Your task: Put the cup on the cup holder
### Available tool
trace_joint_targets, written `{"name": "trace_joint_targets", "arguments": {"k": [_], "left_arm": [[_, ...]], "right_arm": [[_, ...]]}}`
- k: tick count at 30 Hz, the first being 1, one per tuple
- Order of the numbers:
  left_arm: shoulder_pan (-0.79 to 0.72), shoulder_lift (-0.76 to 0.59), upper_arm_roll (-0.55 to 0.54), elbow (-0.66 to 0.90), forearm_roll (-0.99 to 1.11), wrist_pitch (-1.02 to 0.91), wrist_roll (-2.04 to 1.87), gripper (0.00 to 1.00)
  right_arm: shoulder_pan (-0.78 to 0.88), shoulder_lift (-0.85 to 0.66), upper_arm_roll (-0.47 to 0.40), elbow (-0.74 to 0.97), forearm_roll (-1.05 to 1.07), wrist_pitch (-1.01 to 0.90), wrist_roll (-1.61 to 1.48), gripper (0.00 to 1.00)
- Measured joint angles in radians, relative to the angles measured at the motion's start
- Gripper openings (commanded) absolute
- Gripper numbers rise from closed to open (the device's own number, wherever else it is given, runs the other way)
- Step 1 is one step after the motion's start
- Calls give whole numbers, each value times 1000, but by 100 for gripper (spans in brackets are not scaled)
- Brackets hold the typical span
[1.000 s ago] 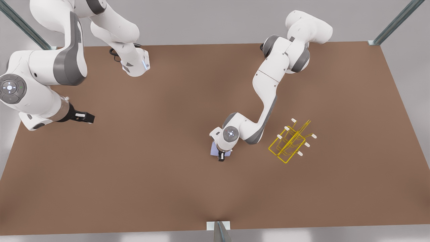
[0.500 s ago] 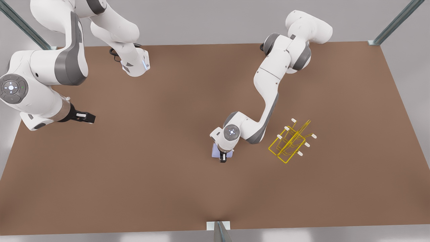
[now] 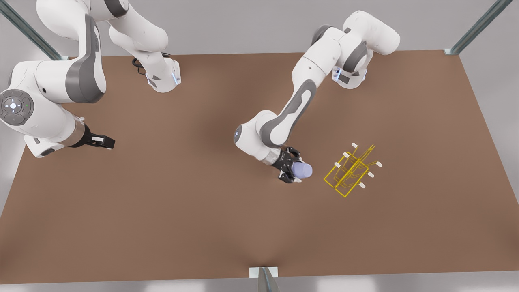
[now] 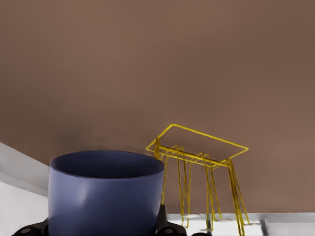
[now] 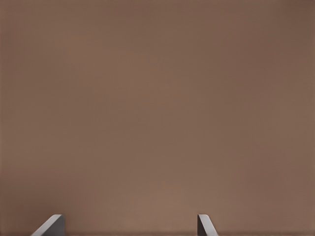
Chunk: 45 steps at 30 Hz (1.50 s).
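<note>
Front view: two white arms with grey joints work over one flat, matte brown bench [image 3: 194, 211]. There is one cup [image 3: 302, 170] and one holder [image 3: 351, 170]. The left hand [image 3: 292, 170], black-fingered, is closed on the cup near mid-bench, just to the front view's left of the holder and apart from it. The cup is smooth, plain, pale lavender-blue and tapered, without a handle; it lies tilted, its long axis running roughly across the picture toward the holder, though which end leads cannot be told here. The holder is thin yellow wire on a rectangular base, with angled prongs; six white tips can be counted. The right hand [image 3: 106, 141] waits above the bench at the front view's far left, well apart from both things; its finger state cannot be told in this view. Metal frame posts stand at the bench corners and at the near edge.

Left wrist view: the cup [image 4: 106, 194] sits close to the camera, its round open mouth facing away from the wrist, dark blue inside. Black hand parts flank its base. The holder [image 4: 199, 164] appears beyond the cup, past its rim, its rectangular base and wire prongs against the bench [image 4: 147, 64].

Right wrist view: two grey fingertips [image 5: 49, 226] stand wide apart, nothing between them, over the bare bench [image 5: 157, 98].
</note>
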Motion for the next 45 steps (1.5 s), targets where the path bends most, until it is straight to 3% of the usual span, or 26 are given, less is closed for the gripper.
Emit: {"name": "trace_joint_targets", "arguments": {"k": [3, 7, 10, 18, 43, 44, 45], "left_arm": [[1, -7, 2, -26, 202, -132, -15, 72], [2, -105, 23, -192, 342, -251, -30, 72], [2, -158, 43, -305, 383, -301, -40, 72], [6, -167, 68, -428, 391, -329, -72, 73], [42, -80, 64, -430, 311, -156, -197, 73], [43, -77, 64, -430, 311, -151, -202, 78], [45, -75, 64, -430, 311, -147, -207, 100]], "right_arm": [[0, 0, 0, 0, 1, 0, 0, 100], [0, 0, 0, 0, 1, 0, 1, 100], [-1, 0, 0, 0, 1, 0, 1, 100], [0, -1, 1, 0, 1, 0, 1, 100], [-3, -1, 0, 0, -1, 0, 1, 100], [-2, 0, 0, 0, -1, 0, 1, 100], [-2, 0, 0, 0, -1, 0, 1, 100]]}}
